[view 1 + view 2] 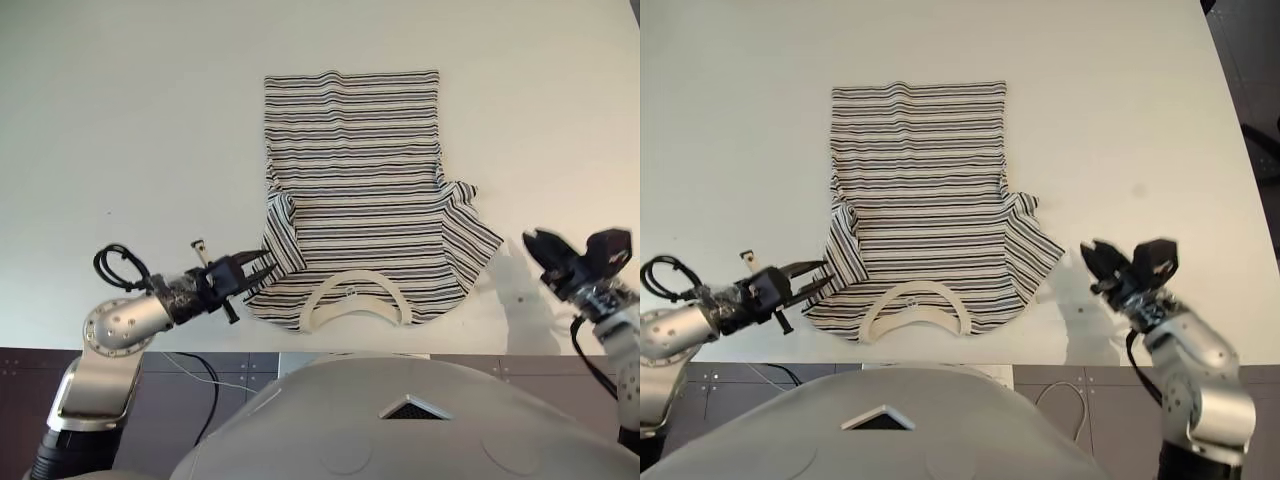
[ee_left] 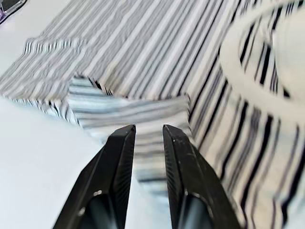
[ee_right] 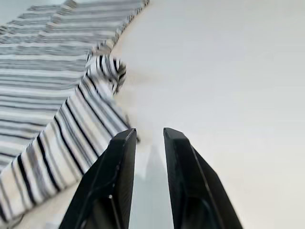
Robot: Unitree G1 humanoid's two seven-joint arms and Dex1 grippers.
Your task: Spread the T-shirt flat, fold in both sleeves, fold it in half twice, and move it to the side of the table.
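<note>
Left tool [image 2: 149, 128] hovers slightly parted and empty at one crumpled sleeve [image 2: 128, 112]; right tool [image 3: 150, 131] likewise, beside the second sleeve [image 3: 71, 133]. One soft striped T-shirt [image 1: 355, 170] lies on the smooth white counter [image 1: 120, 120].

Silver-grey left arm [image 1: 118, 335] at lower left carries a looped black cable [image 1: 115, 266]; black two-finger left gripper [image 1: 262, 264] and right gripper [image 1: 575, 242] cap both wrists.

Left gripper [image 2: 149, 129]: black fingers [image 2: 119, 157] stand slightly apart, tips over the edge of a folded sleeve [image 2: 128, 107]. Striped T-shirt [image 2: 157, 52] lies on the white tabletop [image 2: 33, 157]. Its cream collar [image 2: 231, 59] curves beside the fingers.
</note>
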